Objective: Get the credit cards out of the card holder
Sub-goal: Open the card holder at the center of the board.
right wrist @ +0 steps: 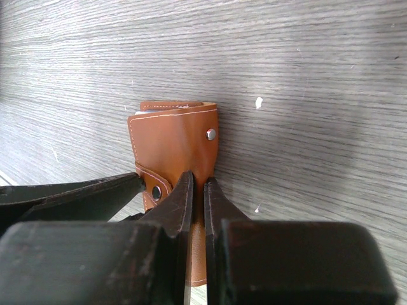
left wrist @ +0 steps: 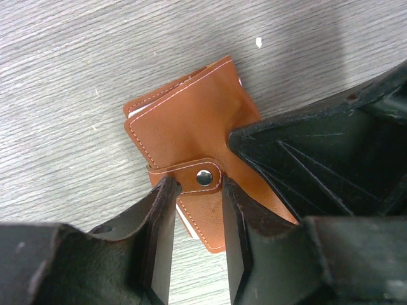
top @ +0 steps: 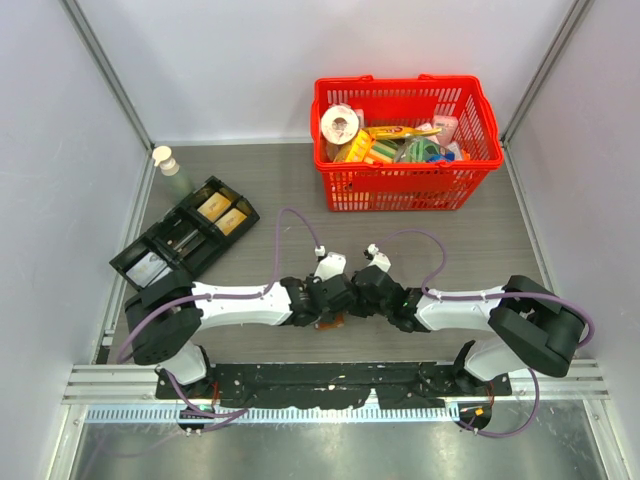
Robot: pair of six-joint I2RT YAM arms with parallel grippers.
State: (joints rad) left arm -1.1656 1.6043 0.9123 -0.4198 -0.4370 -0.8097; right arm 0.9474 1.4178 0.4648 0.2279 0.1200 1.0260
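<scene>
The card holder (left wrist: pixel 191 127), brown leather with white stitching, lies closed on the grey table, its tab snapped shut (left wrist: pixel 203 176). My left gripper (left wrist: pixel 197 185) is open, one finger on each side of the snap tab. My right gripper (right wrist: pixel 198 183) is shut on the holder (right wrist: pixel 175 143), pinching its right edge. From above, both grippers, left (top: pixel 335 296) and right (top: pixel 362 296), meet over the holder (top: pixel 330 323) near the table's front middle. The credit cards are hidden inside; only a thin white edge (left wrist: pixel 184 222) peeks out.
A red basket (top: pixel 405 145) full of small goods stands at the back right. A black compartmented tray (top: pixel 185 240) lies at the left, with a small bottle (top: pixel 165 160) behind it. White walls close in on both sides.
</scene>
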